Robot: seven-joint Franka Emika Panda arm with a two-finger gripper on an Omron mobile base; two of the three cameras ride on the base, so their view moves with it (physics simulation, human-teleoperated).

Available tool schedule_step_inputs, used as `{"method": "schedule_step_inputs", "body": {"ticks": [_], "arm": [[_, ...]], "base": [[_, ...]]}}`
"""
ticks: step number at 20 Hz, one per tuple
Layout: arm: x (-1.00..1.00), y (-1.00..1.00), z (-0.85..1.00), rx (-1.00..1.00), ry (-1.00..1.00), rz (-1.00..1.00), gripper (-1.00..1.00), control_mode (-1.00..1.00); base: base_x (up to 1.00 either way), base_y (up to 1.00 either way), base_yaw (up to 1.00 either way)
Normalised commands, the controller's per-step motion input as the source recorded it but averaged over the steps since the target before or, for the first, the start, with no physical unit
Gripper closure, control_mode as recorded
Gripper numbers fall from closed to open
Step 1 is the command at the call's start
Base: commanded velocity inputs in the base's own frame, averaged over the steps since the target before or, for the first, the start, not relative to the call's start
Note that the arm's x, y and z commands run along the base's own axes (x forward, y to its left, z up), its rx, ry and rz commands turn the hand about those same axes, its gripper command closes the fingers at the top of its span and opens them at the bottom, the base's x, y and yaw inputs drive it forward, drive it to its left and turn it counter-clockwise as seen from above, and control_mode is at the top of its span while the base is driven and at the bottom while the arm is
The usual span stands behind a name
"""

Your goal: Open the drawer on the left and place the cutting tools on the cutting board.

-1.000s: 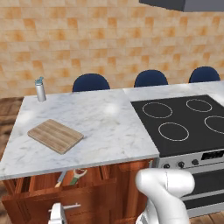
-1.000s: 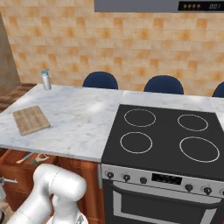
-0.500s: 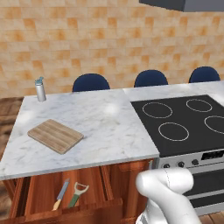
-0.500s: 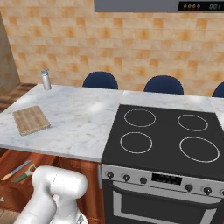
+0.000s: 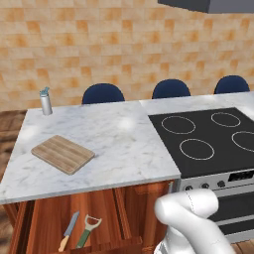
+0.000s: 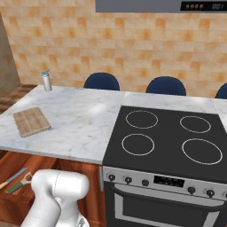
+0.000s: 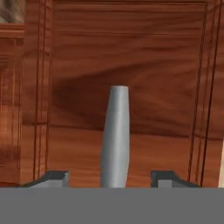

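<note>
Two-finger gripper [image 7: 111, 179], small dark tips spread apart, nothing between the pads; the silver bar handle [image 7: 115, 135] stands in the gap, not clamped, looks freed. Behind the bar, the reddish-brown wooden drawer front [image 7: 144, 78].

Base views: the wide shallow reddish-brown wooden drawer [image 5: 44, 225] is pulled out below the white marble counter [image 5: 109, 139], so the opening step looks done. Inside lie the small knife with grey blade and tan handle [image 5: 68, 230] and, just beside it on its right, the Y-shaped silver peeler with green handle [image 5: 87, 231], near each other, apart as far as visible. Both also at the lower left of the right base view: knife [image 6: 13, 177], peeler [image 6: 20, 184].

The flat rectangular light-brown wooden cutting board [image 5: 63, 154] sits on the counter, left part, bare. Same board in the right base view [image 6: 31, 121].

Left, by my read: pick each tool from the drawer and set it on the board. Neither started.
</note>
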Motion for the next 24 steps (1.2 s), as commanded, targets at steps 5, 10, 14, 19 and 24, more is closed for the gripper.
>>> {"method": "schedule_step_inputs", "body": {"ticks": [5,10,14,19,24], "arm": [[-0.79,-0.04,0.36,0.05,0.04,-0.11,-1.0,-1.0],[-0.3,-0.27,0.7,0.1,0.11,-0.25,-1.0,-1.0],[0.13,-0.22,0.89,0.07,0.2,-0.2,-1.0,-1.0],[0.7,-0.57,0.74,0.12,0.16,-0.04,-1.0,-1.0],[0.95,-0.77,0.62,0.19,0.2,0.0,-1.0,-1.0]], "base": [[0.0,0.0,0.0],[0.0,0.0,0.0],[0.0,0.0,0.0],[0.0,0.0,0.0],[0.0,0.0,0.0]]}}
